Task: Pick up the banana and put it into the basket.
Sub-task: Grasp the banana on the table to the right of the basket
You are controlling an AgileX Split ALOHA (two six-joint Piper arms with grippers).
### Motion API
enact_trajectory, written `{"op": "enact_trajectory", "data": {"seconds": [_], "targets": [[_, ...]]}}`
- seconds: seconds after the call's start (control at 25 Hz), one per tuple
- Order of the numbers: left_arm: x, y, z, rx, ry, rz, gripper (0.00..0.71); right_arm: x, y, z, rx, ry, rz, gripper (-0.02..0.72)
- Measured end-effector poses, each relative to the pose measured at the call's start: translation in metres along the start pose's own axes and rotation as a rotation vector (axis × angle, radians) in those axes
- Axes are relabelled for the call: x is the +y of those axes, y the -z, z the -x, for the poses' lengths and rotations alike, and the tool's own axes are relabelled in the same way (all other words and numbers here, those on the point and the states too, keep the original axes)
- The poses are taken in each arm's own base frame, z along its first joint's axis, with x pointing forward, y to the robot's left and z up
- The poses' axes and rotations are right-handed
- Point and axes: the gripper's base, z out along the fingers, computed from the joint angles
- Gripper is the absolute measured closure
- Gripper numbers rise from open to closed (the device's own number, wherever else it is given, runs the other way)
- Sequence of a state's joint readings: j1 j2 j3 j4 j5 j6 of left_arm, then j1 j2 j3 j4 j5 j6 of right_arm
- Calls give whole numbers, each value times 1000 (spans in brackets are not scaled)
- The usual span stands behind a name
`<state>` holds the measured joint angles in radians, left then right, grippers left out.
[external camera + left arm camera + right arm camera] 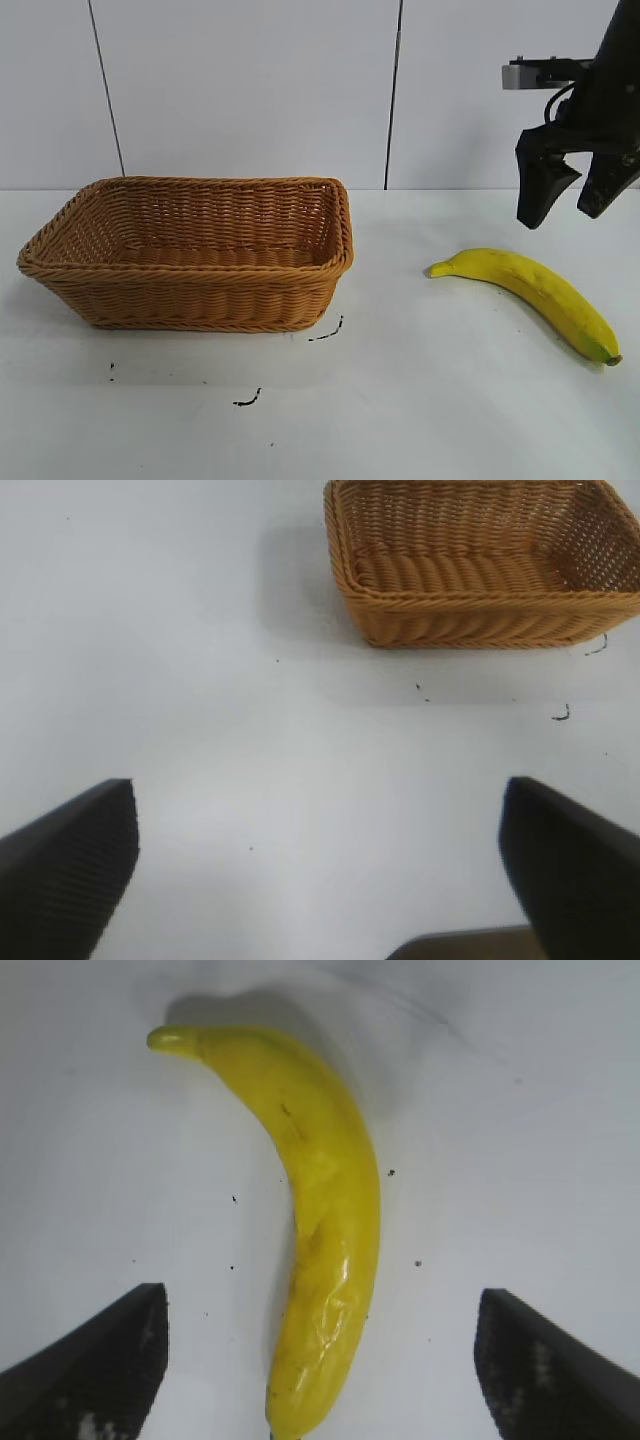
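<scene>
From the exterior view, the step in hand looks like the approach to the pick: the right gripper hangs above the banana, pointing down, its fingers spread wide and holding nothing. The banana lies flat on the counter at the right, well apart from the basket, which sits at the left with nothing visible inside. The next move, I judge, calls for lowering until the fingers straddle the banana's middle, then closing across its width. Between fruit and basket the counter is bare but for a few small dark marks, so the carry has open room; the near basket rim must be cleared on the way in. The banana's far tip lies close to the picture's right edge. In the left wrist view, the left gripper is parked over bare counter, fingers wide apart and empty, with the basket farther off. In the right wrist view, the banana runs lengthwise between the two open fingers, clear of both, so the alignment seems good, though the gripper sits nearer one end than the middle.
</scene>
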<state>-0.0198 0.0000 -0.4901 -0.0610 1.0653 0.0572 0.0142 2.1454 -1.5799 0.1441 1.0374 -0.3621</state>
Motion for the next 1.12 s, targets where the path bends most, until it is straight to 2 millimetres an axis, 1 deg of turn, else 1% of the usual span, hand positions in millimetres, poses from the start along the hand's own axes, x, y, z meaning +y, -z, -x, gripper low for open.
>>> {"op": "enact_trajectory", "data": {"seconds": [0.12,0.24,0.48,0.56,0.84,0.96,1.12], "targets": [[0,0,0,0,0,0,15,-2,-8,2,-2,-5,-2,101],[0,0,0,0,0,0,15,1,-10,3,-1,15,-22,106],[0,0,0,0,0,0,15,28,-14,11,5,99,-94,112],[0,0,0,0,0,0,15,32,-14,13,-9,102,-100,113],[0,0,0,0,0,0,15,23,-13,13,-22,57,-117,113],[0,0,0,0,0,0,15,17,-19,11,-8,39,-119,113],[0,0,0,0,0,0,15,11,-33,10,14,33,-120,113]]}}
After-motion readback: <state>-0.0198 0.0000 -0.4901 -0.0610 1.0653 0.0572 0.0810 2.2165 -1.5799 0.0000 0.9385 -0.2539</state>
